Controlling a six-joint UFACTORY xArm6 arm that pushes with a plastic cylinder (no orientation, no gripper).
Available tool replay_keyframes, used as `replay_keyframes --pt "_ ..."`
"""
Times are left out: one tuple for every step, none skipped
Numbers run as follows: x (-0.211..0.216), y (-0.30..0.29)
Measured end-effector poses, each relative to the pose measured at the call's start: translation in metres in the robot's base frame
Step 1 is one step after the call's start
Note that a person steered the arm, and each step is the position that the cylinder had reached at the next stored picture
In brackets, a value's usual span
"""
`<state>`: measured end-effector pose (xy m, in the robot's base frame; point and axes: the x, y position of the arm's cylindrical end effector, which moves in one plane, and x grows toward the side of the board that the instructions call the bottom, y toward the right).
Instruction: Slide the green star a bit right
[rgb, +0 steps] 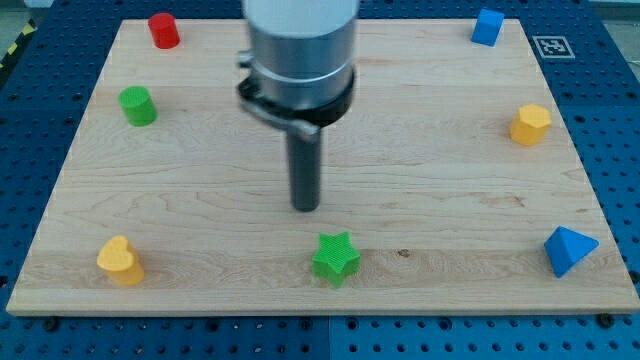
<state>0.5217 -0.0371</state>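
The green star (336, 258) lies near the view's bottom edge of the wooden board (420, 160), about the middle. My tip (305, 207) is above and a little left of the star in the view, a short gap away and not touching it. The rod hangs from the grey arm end at the view's top.
A red cylinder (164, 30) and a green cylinder (138, 105) stand at the view's upper left. A yellow heart-shaped block (120, 260) is at the bottom left. A blue cube (487, 27), a yellow hexagonal block (531, 125) and a blue triangular block (568, 249) line the right side.
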Motion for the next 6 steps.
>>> replay_keyframes --pt "0.011 -0.023" --pt "0.032 -0.023" --pt "0.046 -0.023" --pt "0.053 -0.017" --pt "0.053 -0.014" --pt "0.054 0.005"
